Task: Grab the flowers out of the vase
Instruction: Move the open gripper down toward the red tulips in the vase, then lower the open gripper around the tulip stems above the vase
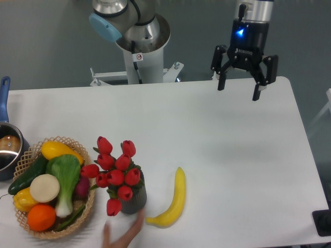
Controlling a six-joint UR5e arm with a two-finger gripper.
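One fixed camera looks down from high, facing the table (217, 155); arm base opposite.

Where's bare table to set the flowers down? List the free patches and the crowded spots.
Free: the wide stretch right of the banana, and the middle strip between the flowers and the open tool. Crowded: the front-left corner, with basket, vase, pot and a hand.

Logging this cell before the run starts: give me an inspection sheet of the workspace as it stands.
Surface: white table.
Job's things: flowers standing in the vase, near the front edge.
Clutter: banana right of the vase; wicker basket of produce to its left; pot at the left edge; a blurred hand by the vase.
Grippers: gripper open, empty, above the far edge.
Cables: a dark one by the robot base, behind the far edge.
Surroundings: robot base, grey floor.
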